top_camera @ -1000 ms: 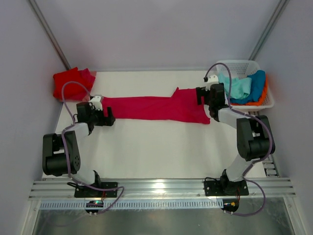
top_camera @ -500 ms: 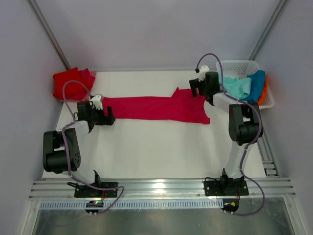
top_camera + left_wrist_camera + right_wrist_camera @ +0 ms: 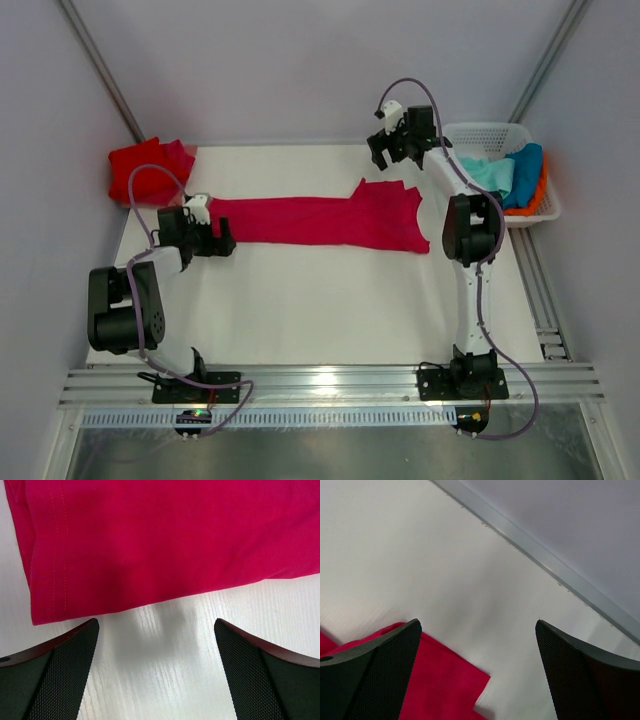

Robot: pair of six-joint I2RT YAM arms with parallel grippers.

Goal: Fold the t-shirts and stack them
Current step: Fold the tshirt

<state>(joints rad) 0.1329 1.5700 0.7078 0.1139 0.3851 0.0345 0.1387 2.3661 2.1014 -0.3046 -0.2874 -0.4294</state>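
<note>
A crimson-pink t-shirt lies across the table as a long folded strip. Its hemmed left end fills the top of the left wrist view. My left gripper sits low at that end, open, with only bare table between its fingers. My right gripper hangs open above the table behind the shirt's right end, holding nothing. A corner of the shirt shows under it. A red t-shirt lies folded at the back left corner.
A white lattice basket at the back right holds mint-green, blue and orange t-shirts. A metal rail runs along the table's back edge by the wall.
My right arm has moved away from the shirt's right end and swung back toward the rear wall, still open. The left arm and the shirt have not moved.
</note>
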